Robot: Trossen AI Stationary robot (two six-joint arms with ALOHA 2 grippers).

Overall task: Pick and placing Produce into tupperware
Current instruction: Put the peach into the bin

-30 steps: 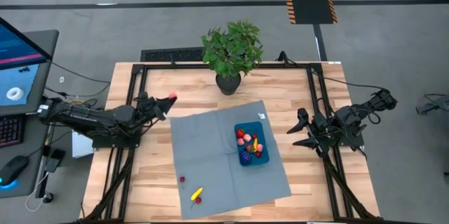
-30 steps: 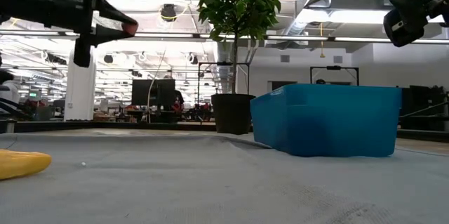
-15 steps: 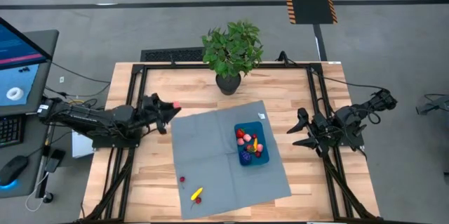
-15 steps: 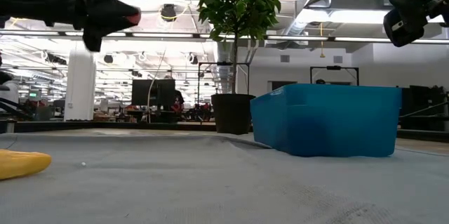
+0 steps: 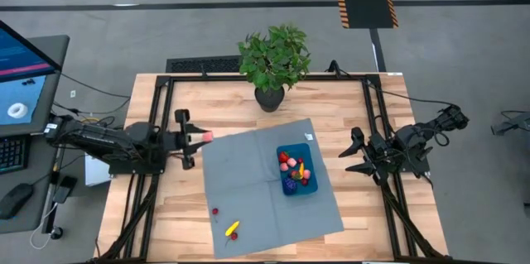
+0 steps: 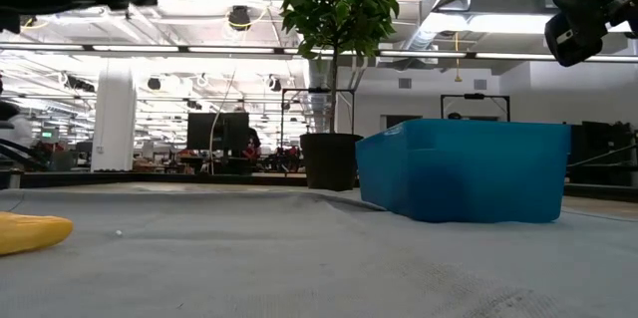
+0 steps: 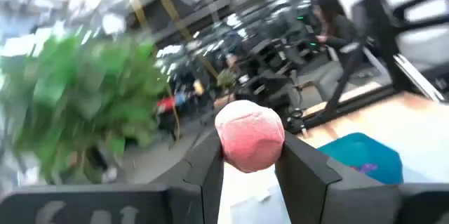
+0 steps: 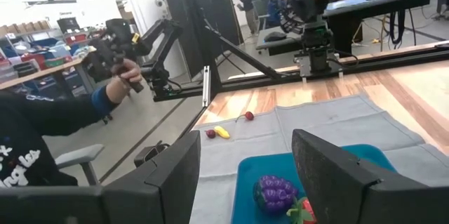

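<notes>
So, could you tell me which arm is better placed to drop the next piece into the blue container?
The left, probably. The left gripper is shut on a pink fruit, at the mat's edge, while the right gripper waits open beside the blue container.

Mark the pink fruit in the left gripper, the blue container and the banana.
pink fruit [image 7: 249,136], left wrist view, centre of the ball.
blue container [image 5: 313,151], high view, its far right rim.
banana [image 5: 233,228], high view, mid-body.

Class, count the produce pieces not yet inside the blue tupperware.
4, perhaps: pink piece in the left gripper; yellow piece and two small red ones on the mat.
</notes>
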